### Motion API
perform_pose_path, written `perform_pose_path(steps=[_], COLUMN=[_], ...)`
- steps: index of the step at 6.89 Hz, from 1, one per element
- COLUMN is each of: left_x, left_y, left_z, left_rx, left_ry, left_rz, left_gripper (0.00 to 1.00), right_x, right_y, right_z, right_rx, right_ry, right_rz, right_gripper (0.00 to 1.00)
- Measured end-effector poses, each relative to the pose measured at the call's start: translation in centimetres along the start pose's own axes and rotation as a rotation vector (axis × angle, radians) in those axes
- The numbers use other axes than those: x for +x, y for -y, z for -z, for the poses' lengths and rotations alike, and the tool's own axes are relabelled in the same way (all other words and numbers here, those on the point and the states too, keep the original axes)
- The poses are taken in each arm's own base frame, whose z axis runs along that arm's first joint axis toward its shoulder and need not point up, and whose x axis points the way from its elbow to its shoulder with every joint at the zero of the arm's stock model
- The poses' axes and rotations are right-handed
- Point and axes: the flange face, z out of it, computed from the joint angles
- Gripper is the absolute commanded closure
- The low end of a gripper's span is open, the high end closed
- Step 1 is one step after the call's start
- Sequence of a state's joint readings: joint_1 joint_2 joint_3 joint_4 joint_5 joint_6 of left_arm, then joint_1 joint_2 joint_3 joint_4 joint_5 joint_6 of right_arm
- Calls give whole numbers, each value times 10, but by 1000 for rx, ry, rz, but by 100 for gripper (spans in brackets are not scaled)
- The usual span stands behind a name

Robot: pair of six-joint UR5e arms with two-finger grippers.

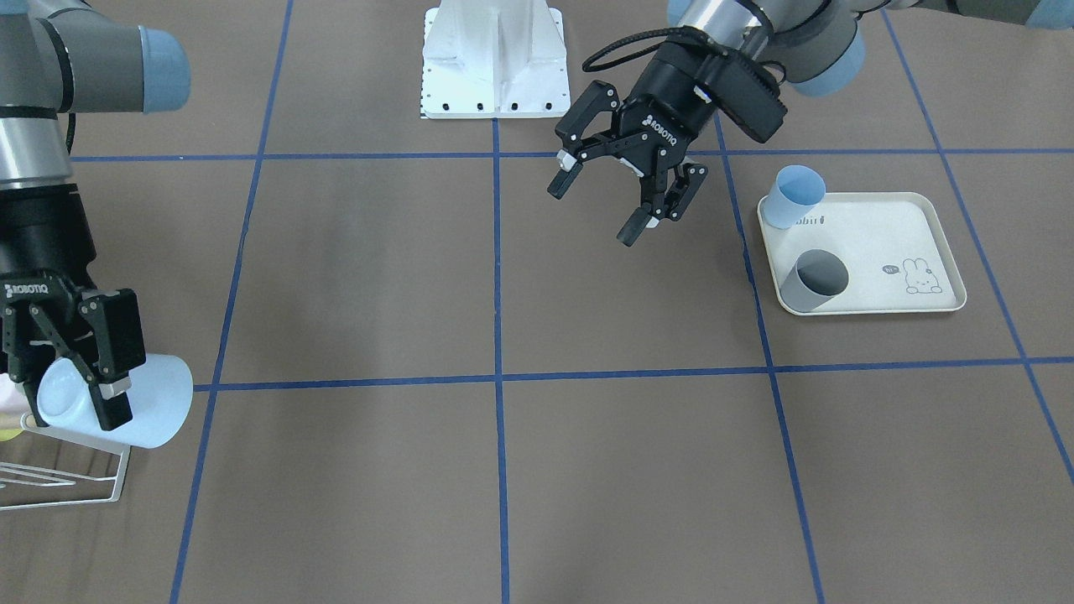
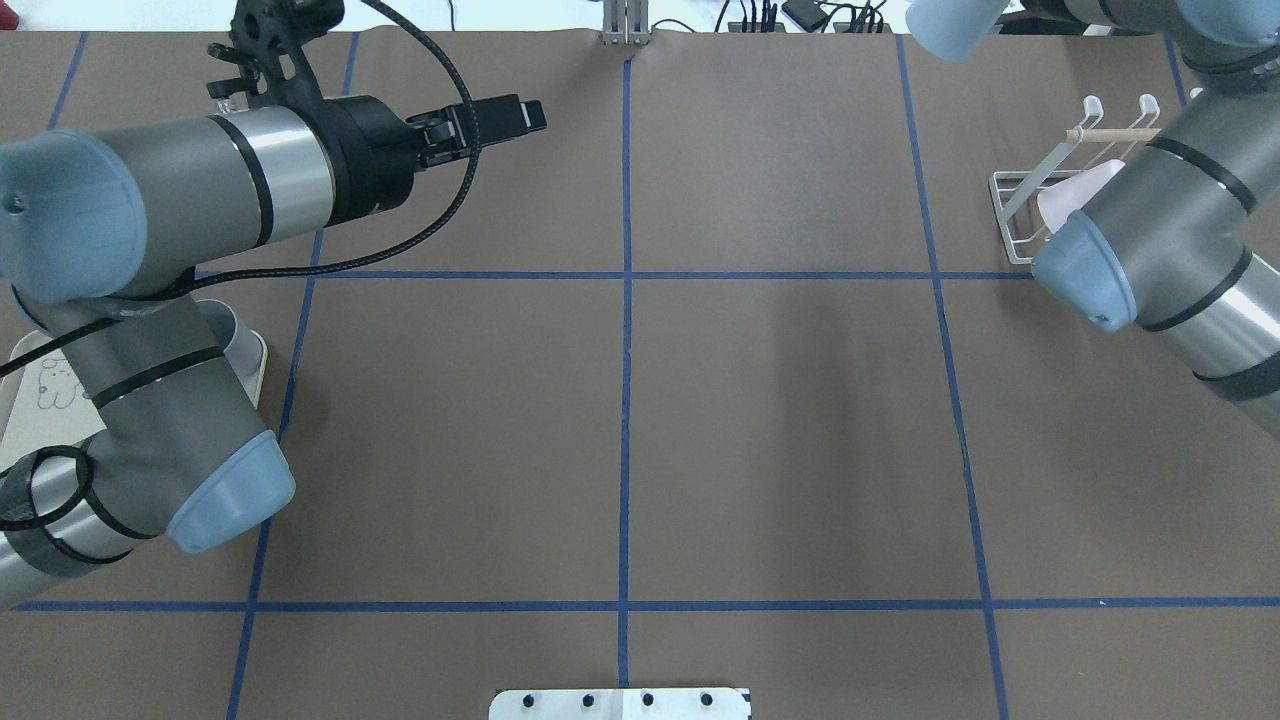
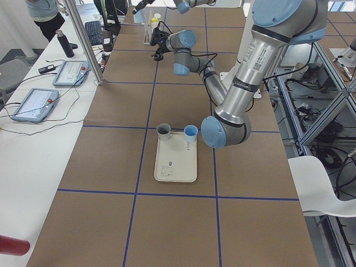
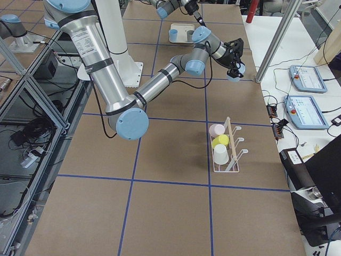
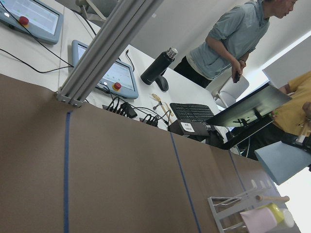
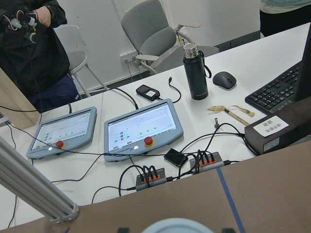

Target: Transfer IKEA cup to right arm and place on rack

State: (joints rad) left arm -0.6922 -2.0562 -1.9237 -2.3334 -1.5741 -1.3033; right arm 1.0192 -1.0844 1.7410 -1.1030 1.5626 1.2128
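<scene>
My right gripper (image 1: 71, 394) is shut on the light blue IKEA cup (image 1: 159, 403) and holds it on its side in the air, just above and beside the white wire rack (image 1: 75, 491). In the exterior right view the rack (image 4: 226, 152) holds a pink, a yellow and a white cup, and the IKEA cup (image 4: 233, 74) hangs further along the table. The left wrist view shows the cup (image 5: 284, 160) above the rack (image 5: 233, 204). My left gripper (image 1: 596, 210) hovers open and empty over the table's middle.
A cream rabbit-print tray (image 1: 914, 226) on my left side carries a small blue cup (image 1: 793, 197) and a grey cup (image 1: 812, 281). The white robot base (image 1: 493, 59) stands at the back. Operators, tablets and a keyboard sit on the desk beyond the table's far edge.
</scene>
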Motion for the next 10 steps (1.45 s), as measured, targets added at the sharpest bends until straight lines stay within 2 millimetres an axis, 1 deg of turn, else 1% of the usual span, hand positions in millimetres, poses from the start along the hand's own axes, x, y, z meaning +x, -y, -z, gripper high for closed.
perform_pose_path(steps=[1,2,3,4,6,8,9,10], left_x=[0,-1,0,-1,1,3,3,4], left_y=[1,2,2,2,1,1,1,0], left_z=[5,7,8,8,8,8,8,8], left_rx=[1,1,3,3,1,1,1,1], left_ry=[10,14,15,16,14,9,9,8], left_rz=[-10,-13,-13,-13,-12,-7,-5,-4], left_gripper=[1,1,1,1,1,1,1,1], right_x=[3,10,23,42,89,139,156,168], right_y=[7,14,20,21,20,11,5,1], right_z=[-22,-39,-52,-62,-73,-81,-81,-82], right_rx=[13,28,34,33,30,32,32,30], right_ry=[-41,-81,-119,-149,-193,-209,-210,-216], right_rz=[33,75,101,109,104,130,144,151], right_gripper=[100,100,100,100,100,100,100,100])
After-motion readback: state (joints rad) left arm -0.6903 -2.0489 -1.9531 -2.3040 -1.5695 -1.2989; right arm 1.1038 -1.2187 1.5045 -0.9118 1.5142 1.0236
